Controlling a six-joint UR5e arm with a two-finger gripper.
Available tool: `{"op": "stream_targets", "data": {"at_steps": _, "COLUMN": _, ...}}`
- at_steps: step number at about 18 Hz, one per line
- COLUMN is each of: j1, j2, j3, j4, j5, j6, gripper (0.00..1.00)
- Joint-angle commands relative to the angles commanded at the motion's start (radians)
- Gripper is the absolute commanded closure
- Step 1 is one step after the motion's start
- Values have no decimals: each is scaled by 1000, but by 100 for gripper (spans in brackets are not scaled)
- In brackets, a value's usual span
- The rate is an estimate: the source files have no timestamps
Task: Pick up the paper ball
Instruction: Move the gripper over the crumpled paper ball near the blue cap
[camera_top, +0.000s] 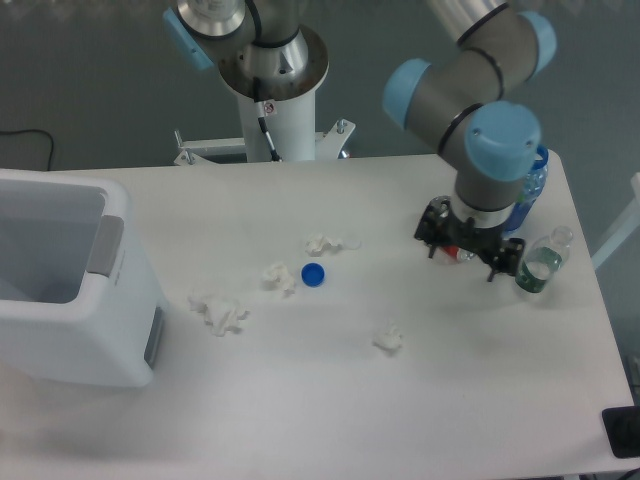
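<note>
Nearest the camera, on the left, a white bin (70, 300) stands at the table's (330, 420) front-left part, its open top showing a grey inside. To the right of it, on the bare white top, lies the paper ball (388, 338), a small compact white wad, alone and well apart from the arm. Farther back and to the left sprawls a larger white wad (219, 312) near the bin's corner. Behind that, near the middle of the table, a second crumpled wad (277, 276) lies just beside a blue cap (313, 274), and a flatter, longer wad (328, 243) lies a little beyond the cap. At the right side the gripper (470, 256) hangs low over the table from a grey arm with light blue joint caps (505, 140); its dark fingers point down, and whether they stand wide or narrow cannot be told from this view, nor is anything seen held in them. A bit of a red can (448, 252) shows just behind the fingers. Right of the gripper a clear bottle (543, 264) with a green label stands near the table's right edge, and a blue bottle (530, 185) shows partly behind the wrist. At the far edge the arm's white pedestal (275, 110) rises beyond the table.
</note>
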Motion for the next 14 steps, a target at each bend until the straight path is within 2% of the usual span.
{"op": "stream_targets", "data": {"at_steps": 5, "j1": -47, "j2": -67, "j3": 29, "j4": 25, "j5": -18, "j6": -55, "gripper": 0}}
{"op": "stream_targets", "data": {"at_steps": 9, "j1": -78, "j2": -138, "j3": 84, "j4": 28, "j5": -17, "j6": -57, "gripper": 0}}
{"op": "stream_targets", "data": {"at_steps": 14, "j1": -107, "j2": -172, "j3": 80, "j4": 61, "j5": -12, "j6": -72, "gripper": 3}}
